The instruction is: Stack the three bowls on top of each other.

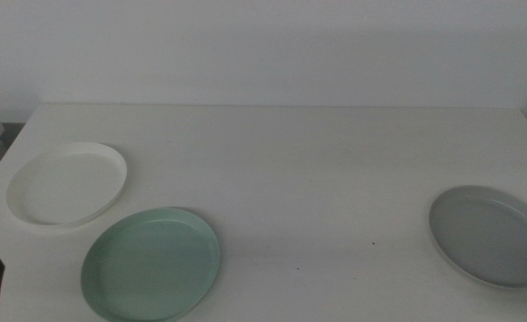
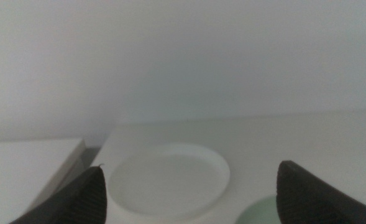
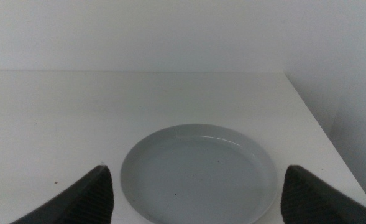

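Nothing stacked yet: the white bowl (image 1: pixel 66 185) sits near the table's (image 1: pixel 317 170) left edge with the mint green bowl (image 1: pixel 151 264) just beside it toward the front, and the grey bowl (image 1: pixel 489 235) lies well apart by the right edge. All three rest flat, mouths up, round with no long axis, and they look stiff, smooth and likely slippery and breakable, so I'd pinch each by its low rim. The left gripper (image 2: pixel 192 193) hangs with jaws spread before the white bowl, and the right gripper (image 3: pixel 198 193), equally spread, faces the grey one.
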